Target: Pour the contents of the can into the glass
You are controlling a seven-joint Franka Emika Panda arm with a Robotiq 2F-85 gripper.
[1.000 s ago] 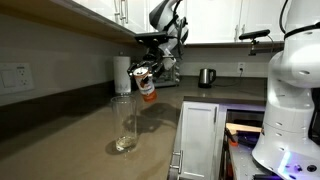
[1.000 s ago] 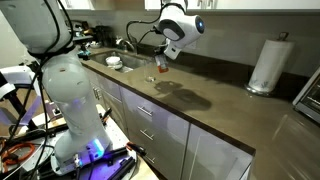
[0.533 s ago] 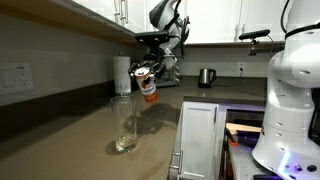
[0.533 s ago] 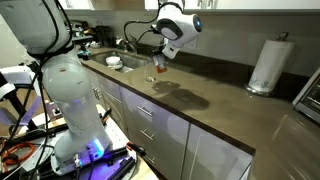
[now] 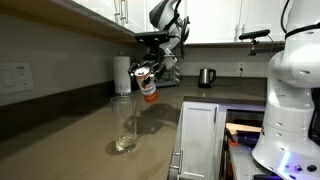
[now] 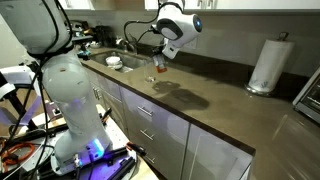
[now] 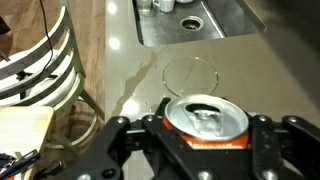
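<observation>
Nothing visible has moved since 1 s ago: the gripper (image 5: 148, 76) still holds the can (image 5: 147, 89) in the air beside the glass (image 5: 124, 125).

In the wrist view the gripper (image 7: 205, 132) has 2 fingers (image 7: 150, 130) closed against the sides of the red-orange can (image 7: 205, 118), whose silver top with its open mouth faces the camera. The clear glass (image 7: 190, 75) stands upright on the brown countertop (image 7: 120, 60) just beside the can and apart from it, between the can and the steel sink (image 7: 200, 25), near the counter's front edge in an exterior view. No liquid is leaving the can. A paper towel roll (image 5: 121, 72) and a kettle (image 5: 206, 77) stand by the back edge.
</observation>
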